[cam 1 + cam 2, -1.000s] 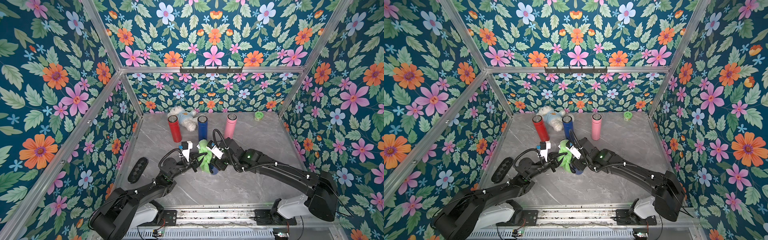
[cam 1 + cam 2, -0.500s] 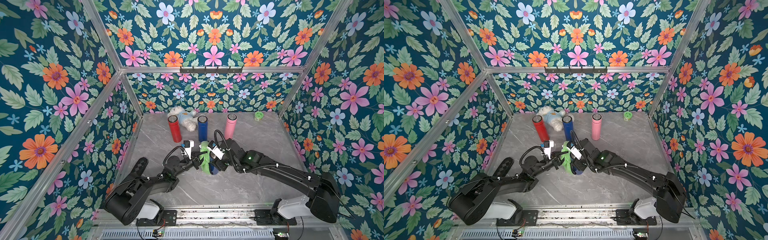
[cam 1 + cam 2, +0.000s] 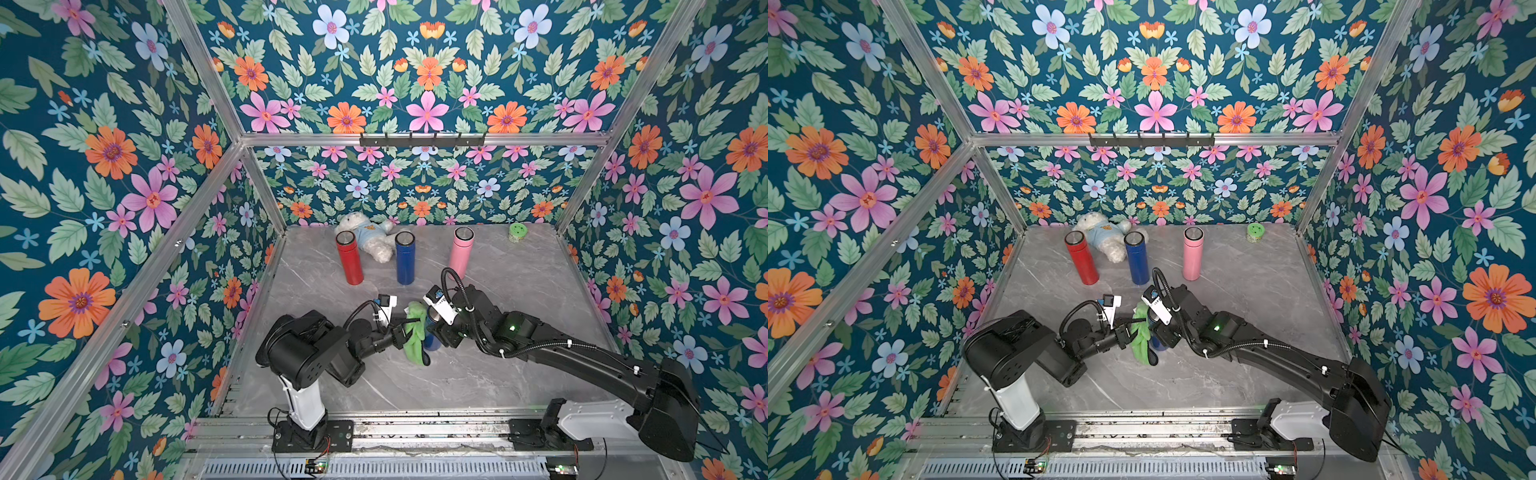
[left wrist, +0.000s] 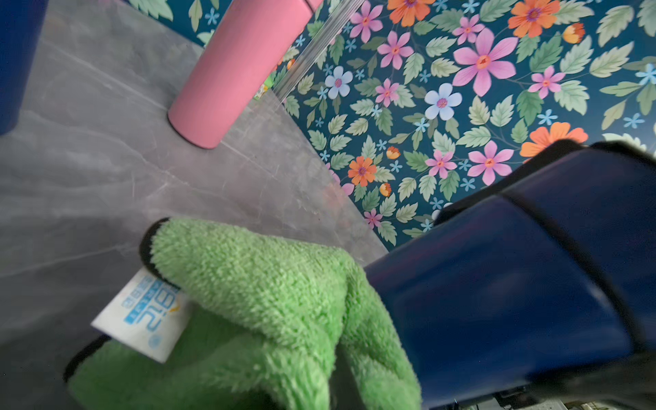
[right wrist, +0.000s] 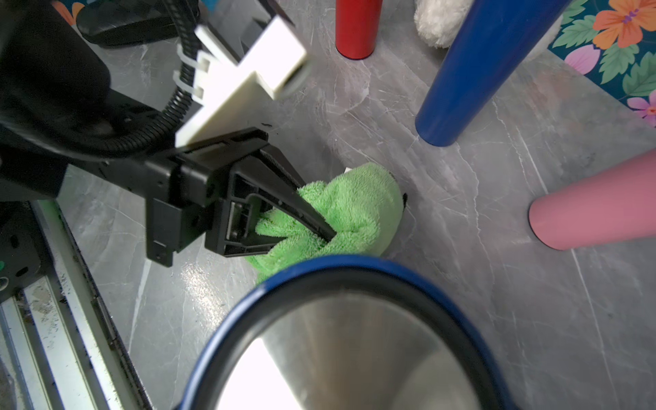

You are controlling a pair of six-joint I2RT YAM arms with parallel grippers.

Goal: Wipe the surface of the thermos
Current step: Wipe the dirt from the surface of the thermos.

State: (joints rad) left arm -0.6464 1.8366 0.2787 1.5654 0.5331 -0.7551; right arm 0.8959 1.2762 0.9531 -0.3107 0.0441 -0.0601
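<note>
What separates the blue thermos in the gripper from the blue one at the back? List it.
The gripped blue thermos sits clamped in the right gripper; the back blue thermos stands free. A green cloth touches the gripped one; the back one is untouched. Same colour and shape.

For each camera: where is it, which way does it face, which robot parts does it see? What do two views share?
Top views: high at the front, facing down toward the back wall; whole left arm, right arm, left claw, right claw.
Left wrist: on the left arm, facing the green cloth against the held blue thermos; own claw unseen.
Right wrist: on the right arm, looking down over that thermos's lid; shows the left claw shut on the cloth.
Shared: both wrist views show the pink thermos.
</note>
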